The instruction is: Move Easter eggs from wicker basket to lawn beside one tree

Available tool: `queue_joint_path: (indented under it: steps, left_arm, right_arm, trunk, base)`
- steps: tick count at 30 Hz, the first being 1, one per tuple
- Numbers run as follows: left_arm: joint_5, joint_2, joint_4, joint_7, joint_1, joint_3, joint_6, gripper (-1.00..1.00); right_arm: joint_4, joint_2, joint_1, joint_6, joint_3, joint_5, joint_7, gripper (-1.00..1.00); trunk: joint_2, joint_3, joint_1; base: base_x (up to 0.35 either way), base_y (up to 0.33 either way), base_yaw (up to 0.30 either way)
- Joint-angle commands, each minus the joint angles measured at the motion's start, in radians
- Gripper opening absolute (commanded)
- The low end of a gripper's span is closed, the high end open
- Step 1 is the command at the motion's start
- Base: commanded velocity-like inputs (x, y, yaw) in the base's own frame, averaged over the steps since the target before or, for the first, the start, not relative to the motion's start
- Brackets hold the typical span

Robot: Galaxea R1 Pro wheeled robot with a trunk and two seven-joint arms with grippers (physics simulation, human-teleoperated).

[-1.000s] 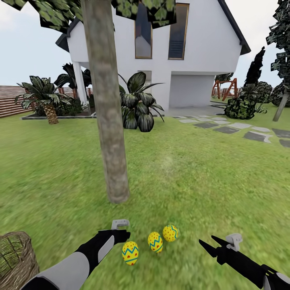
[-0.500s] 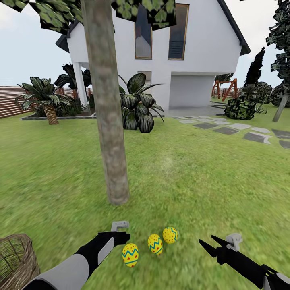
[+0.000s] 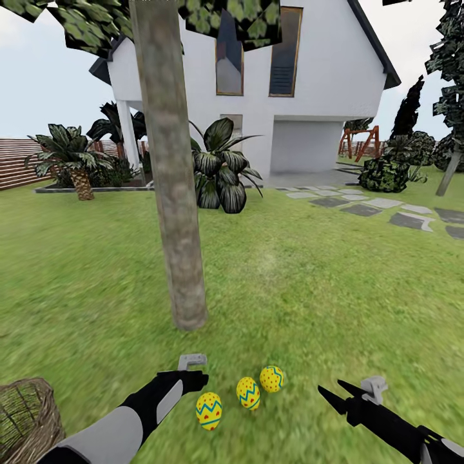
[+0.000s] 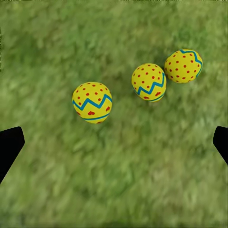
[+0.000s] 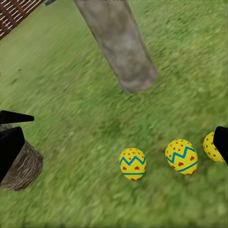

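three easter eggs (image 3: 248, 394) lying in a row on the lawn (image 3: 322, 283) nr the tree (image 3: 174, 193), left gripper (image 4: 114, 147) hanging over them w/ fingers spread wide, holding nothing, right gripper (image 3: 330, 393) open & empty too, wicker basket (image 3: 26, 419) sitting off to the left

bright, flat daylight render, hardly any cast shadows, soft smeary blur over the lawn (image 3: 309, 283) texture
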Motion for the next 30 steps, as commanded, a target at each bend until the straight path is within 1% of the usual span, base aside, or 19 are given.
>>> queue_joint_path:
  steps: [1, 5, 13, 19, 30]
  left_arm:
    - [0.010, 0.001, -0.002, 0.008, 0.000, -0.008, 0.004, 1.00]
    - [0.010, 0.001, -0.002, 0.008, 0.000, -0.008, 0.004, 1.00]
    - [0.010, 0.000, -0.002, 0.008, 0.000, -0.008, 0.004, 1.00]
    - [0.010, 0.001, -0.002, 0.007, 0.000, -0.008, 0.004, 1.00]
    - [0.010, 0.000, -0.002, 0.007, 0.000, -0.008, 0.004, 1.00]
  right_arm:
    - [0.000, 0.001, -0.001, 0.007, -0.004, 0.004, 0.006, 1.00]
    - [0.000, 0.001, -0.001, 0.007, -0.012, 0.002, 0.006, 1.00]
    - [0.000, 0.004, -0.001, 0.007, -0.013, 0.001, 0.006, 1.00]
    - [0.000, 0.002, -0.001, 0.008, -0.004, 0.004, 0.006, 1.00]
    - [0.001, 0.004, -0.001, 0.007, -0.003, 0.006, 0.002, 1.00]
  trunk:
    - [0.007, 0.002, -0.004]
    - [0.035, 0.015, -0.019]
    - [0.091, 0.040, -0.050]
    - [0.133, 0.059, -0.073]
    - [0.210, 0.093, -0.115]
  base:
    - [0.000, 0.000, 0.000]
    - [0.000, 0.000, 0.000]
    - [0.000, 0.000, 0.000]
    - [0.000, 0.000, 0.000]
    - [0.000, 0.000, 0.000]
